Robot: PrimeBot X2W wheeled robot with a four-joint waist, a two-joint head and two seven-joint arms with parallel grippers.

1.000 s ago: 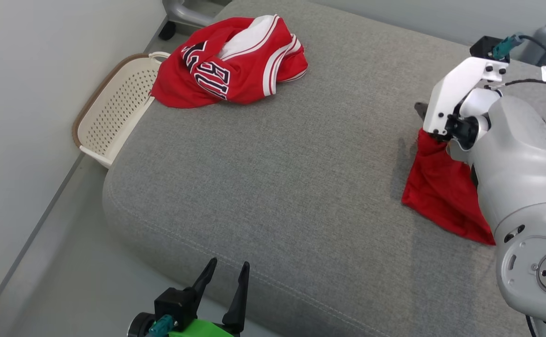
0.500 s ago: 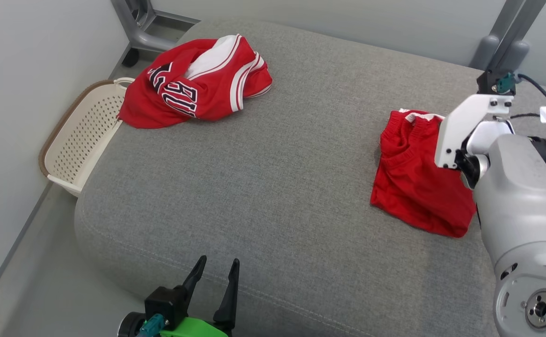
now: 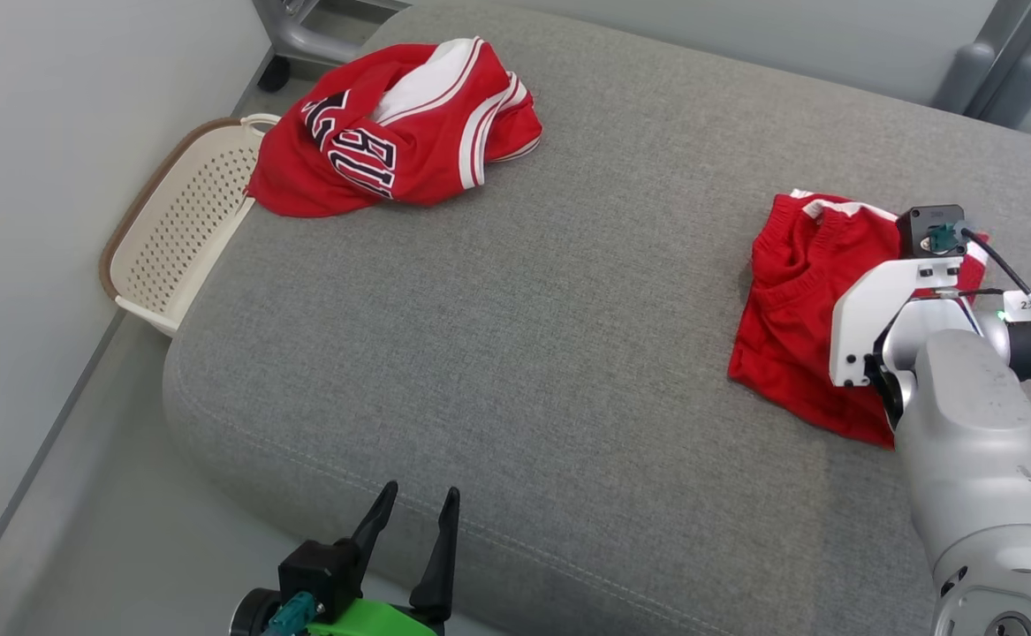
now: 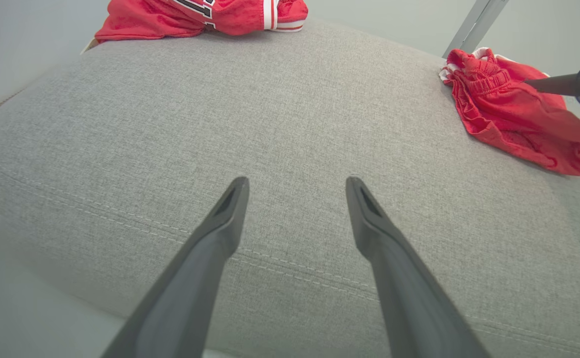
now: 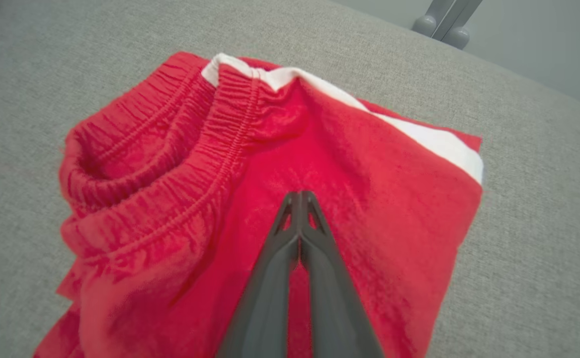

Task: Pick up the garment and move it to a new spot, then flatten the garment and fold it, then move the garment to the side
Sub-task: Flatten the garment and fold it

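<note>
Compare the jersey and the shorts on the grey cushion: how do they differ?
The jersey lies crumpled at the far left corner of the cushion; the shorts lie folded flatter near its right side. The jersey bears lettering; the shorts show none. Both are red with white trim.

A crumpled red jersey [image 3: 400, 141] with white trim and black lettering lies at the far left corner of the grey fabric cushion [image 3: 515, 353], just beside a cream perforated basket [image 3: 179, 238] standing on the grey floor [image 3: 82, 495] by the wall.
</note>
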